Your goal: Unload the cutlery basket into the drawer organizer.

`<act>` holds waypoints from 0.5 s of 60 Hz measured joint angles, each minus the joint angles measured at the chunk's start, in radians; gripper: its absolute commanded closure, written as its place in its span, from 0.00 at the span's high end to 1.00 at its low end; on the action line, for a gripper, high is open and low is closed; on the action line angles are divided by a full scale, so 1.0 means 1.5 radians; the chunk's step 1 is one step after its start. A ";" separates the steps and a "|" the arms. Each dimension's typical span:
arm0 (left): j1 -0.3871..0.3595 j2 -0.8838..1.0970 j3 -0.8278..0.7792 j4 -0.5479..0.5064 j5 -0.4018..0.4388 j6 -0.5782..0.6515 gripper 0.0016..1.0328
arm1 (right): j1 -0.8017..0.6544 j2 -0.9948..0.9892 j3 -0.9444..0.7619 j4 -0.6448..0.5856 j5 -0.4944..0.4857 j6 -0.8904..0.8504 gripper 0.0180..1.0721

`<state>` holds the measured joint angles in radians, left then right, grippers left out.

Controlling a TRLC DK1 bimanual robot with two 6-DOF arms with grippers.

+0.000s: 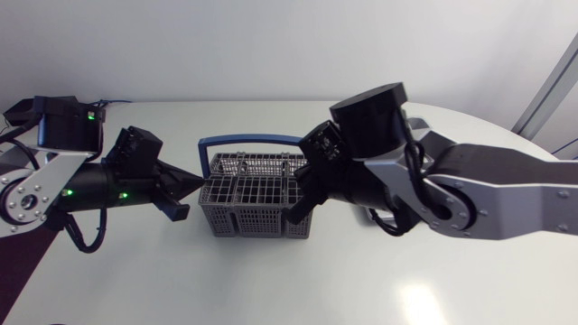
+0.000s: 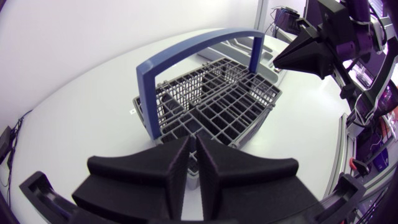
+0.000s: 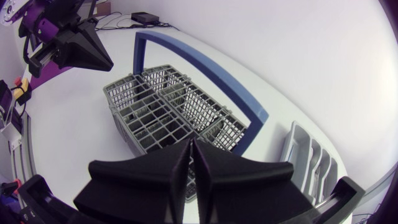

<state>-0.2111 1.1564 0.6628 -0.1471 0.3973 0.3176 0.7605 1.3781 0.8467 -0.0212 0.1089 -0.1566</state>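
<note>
Basket [image 1: 256, 194] sits mid-table [image 1: 271, 280]. The left gripper [image 1: 194, 184] is right at its left end and the right gripper [image 3: 191, 143] over its right end, with the organizer [image 3: 308, 158] just past that end.

Both arms [image 1: 506, 185] have silver-grey links, black joints, matte wedge jaws.

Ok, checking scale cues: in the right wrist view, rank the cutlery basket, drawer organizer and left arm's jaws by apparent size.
1. cutlery basket.
2-3. drawer organizer (partly hidden) and left arm's jaws look alike; distances differ, so unranked.
</note>
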 measured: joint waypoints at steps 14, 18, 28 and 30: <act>0.054 -0.039 -0.001 -0.034 0.018 0.023 0.12 | -0.031 -0.072 -0.048 -0.016 0.002 -0.003 0.11; 0.079 -0.037 -0.002 -0.038 0.024 0.034 0.12 | -0.056 -0.077 -0.066 -0.016 0.002 -0.006 0.11; 0.096 -0.011 -0.008 -0.037 0.029 0.053 0.12 | -0.115 -0.071 -0.099 0.005 -0.011 -0.019 0.11; 0.096 -0.005 -0.011 -0.037 0.029 0.053 0.12 | -0.119 -0.065 -0.099 0.013 -0.012 -0.020 0.11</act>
<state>-0.0666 1.1496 0.6468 -0.2020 0.4412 0.3973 0.5819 1.2808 0.6979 -0.0021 0.0914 -0.1867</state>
